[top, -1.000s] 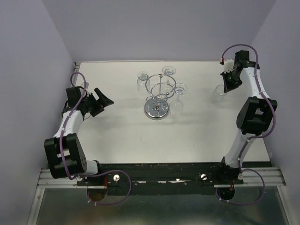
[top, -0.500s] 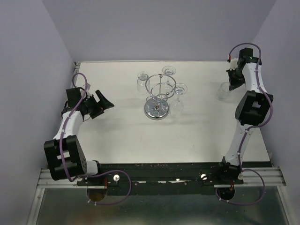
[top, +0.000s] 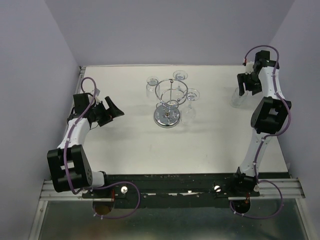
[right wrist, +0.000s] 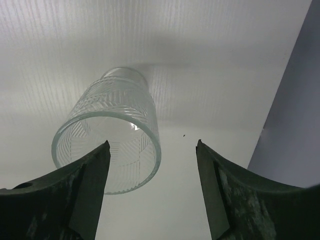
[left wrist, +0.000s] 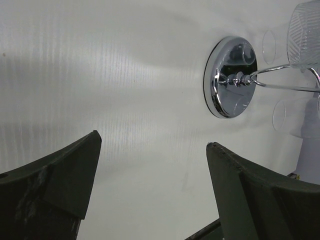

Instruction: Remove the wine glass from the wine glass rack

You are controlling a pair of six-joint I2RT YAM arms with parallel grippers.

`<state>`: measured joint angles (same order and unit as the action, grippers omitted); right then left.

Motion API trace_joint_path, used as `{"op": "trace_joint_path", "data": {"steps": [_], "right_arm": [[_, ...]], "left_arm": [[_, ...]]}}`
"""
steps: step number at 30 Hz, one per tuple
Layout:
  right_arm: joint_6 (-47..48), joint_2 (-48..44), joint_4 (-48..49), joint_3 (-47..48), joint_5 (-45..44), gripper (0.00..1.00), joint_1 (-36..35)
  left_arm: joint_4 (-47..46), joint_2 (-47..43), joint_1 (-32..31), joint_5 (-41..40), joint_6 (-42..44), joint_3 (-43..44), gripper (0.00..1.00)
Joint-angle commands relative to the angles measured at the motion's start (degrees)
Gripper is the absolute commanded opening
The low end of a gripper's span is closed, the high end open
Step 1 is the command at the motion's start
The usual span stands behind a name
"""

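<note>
We think this is a robot test lab, not a home. The left arm (top: pixel 70 142) and the right arm (top: pixel 269 117) are bolted to a black rail (top: pixel 170 192) at the edge of a white table (top: pixel 135 147). Plain purple walls (top: pixel 30 75) close it in on three sides like a box. Purple cables (top: pixel 127 212) loop by the rail.

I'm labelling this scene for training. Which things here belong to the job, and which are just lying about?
Job: wine glass rack; wine glasses hanging on it.
Lying about: patterned glass, standing on the table by the open right fingers.
</note>
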<state>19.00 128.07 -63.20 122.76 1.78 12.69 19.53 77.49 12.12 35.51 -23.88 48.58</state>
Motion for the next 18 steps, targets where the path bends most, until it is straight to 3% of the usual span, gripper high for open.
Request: {"op": "trace_joint_path", "data": {"steps": [1,7,12,15,18], "right_arm": [[-0.4,-6.2,-0.7,0.6,0.3,0.78,0.1],[-1.0,-19.1,0.9,-4.0,6.4,0.94,-0.4],[-2.4,-29.1,-0.3,-2.8,17.5,0.98,-0.6],[-2.7,-34.4,0.2,-3.0,24.1,0.98,-0.8],[-1.2,-40.2,3.5,-6.1,28.5,0.97,-2.7]], "left_arm": [[0.0,-0.6,-1.3,0.4,1.6,2.0,0.99],[-8.7,-5.1,-4.2,5.5,2.2,-0.8,0.99],[-19.3,-9.3,-6.6,11.0,4.5,-2.5,0.99],[-19.9,-9.0,-8.2,12.2,12.9,0.5,0.99],[-13.8,-6.4,-10.7,13.5,28.7,7.4,0.99]]}}
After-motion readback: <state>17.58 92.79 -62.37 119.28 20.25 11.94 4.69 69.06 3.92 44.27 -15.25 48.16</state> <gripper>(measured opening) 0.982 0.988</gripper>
